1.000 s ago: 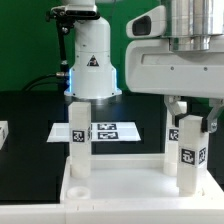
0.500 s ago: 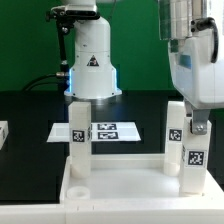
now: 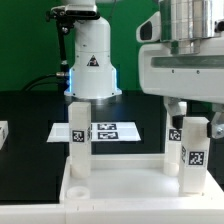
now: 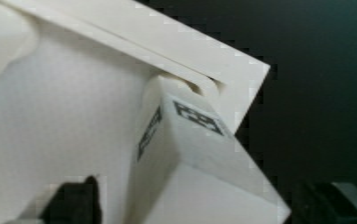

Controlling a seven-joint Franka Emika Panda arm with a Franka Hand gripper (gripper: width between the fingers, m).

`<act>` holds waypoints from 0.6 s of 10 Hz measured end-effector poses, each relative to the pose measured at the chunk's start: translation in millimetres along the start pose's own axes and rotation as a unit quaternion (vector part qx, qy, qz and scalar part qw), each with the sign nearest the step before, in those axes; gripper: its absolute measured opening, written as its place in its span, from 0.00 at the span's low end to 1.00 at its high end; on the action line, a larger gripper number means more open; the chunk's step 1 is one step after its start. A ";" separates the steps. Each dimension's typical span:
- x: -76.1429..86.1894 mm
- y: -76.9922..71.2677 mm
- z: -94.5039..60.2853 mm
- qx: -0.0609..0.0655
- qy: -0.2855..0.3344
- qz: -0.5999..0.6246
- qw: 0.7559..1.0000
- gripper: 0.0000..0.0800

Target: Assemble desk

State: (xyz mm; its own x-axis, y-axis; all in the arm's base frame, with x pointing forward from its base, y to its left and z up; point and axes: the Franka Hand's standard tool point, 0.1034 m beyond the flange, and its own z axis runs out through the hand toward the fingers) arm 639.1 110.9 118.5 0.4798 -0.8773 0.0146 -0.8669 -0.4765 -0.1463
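1. Your white robot arm's two-finger gripper hangs over the large flat white plastic desk panel, a rimmed rectangle. It is at the panel's end on the exterior view's right.
2. The dark fingers stand one on each side of a white plastic block leg. In the wrist view you can see a gap between each finger and the leg's faces. The jaws are spread wide and straddle the leg without clamping it; nothing is held.
3. That block leg stands upright on the panel, with a black-and-white square tag on the face turned to the exterior camera. You cannot tell from either view whether its foot is seated in a corner socket.
4. A second block leg, also white and tagged, stands upright at the panel's opposite end, on the exterior view's left. A round socket shows in the panel just in front of its foot.
5. Behind the panel, flat on the black table, lies the marker board. The exterior camera sees it between the two legs.
6. Farther behind the panel, the arm's white base column rises in front of a green backdrop.
7. Off the panel's left end, at the exterior picture's edge, a small white tagged piece rests on the table, too cropped for you to identify.
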 end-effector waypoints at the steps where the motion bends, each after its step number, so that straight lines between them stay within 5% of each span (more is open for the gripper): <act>1: 0.5 0.3 0.0 -0.001 0.001 -0.032 0.999 0.79; 3: 1.6 0.8 0.1 -0.003 0.003 -0.118 0.993 0.81; 5: -4.9 -1.0 1.8 -0.011 0.004 -0.338 0.941 0.81; 6: -4.1 -0.8 1.8 -0.010 0.005 -0.307 0.952 0.81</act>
State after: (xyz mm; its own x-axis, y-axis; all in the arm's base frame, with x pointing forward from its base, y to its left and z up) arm 638.1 114.9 116.7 0.8959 -0.4328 0.1004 -0.4254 -0.9008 -0.0874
